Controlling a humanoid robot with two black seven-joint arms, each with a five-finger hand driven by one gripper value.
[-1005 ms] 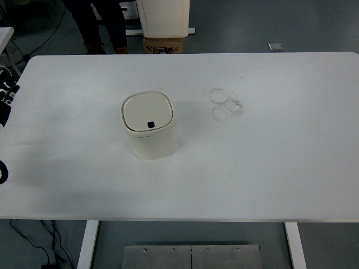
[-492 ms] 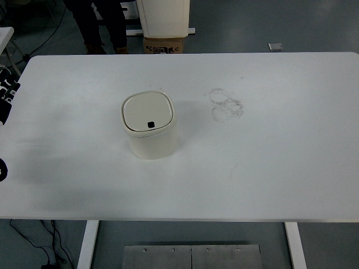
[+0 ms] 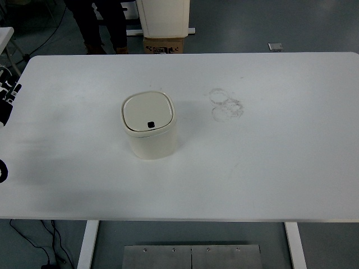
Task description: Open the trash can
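A small cream trash can point(image 3: 150, 128) stands upright on the white table point(image 3: 269, 168), left of the middle. Its square rounded lid point(image 3: 147, 112) lies shut, with a small black button point(image 3: 150, 124) at its near edge. Only a sliver of my left hand point(image 3: 5, 96) shows at the picture's left edge, far to the left of the can and apart from it. A dark part of the same arm point(image 3: 2, 171) shows lower on that edge. My right arm is out of view.
Faint ring marks point(image 3: 226, 104) stain the table right of the can. Beyond the far edge stand a person's legs point(image 3: 101, 28), a cardboard box point(image 3: 165, 45) and a white unit point(image 3: 164, 15). Cables point(image 3: 50, 246) lie on the floor at bottom left.
The sliver of my left hand at the left edge has shifted slightly. The trash can and its lid have not moved.
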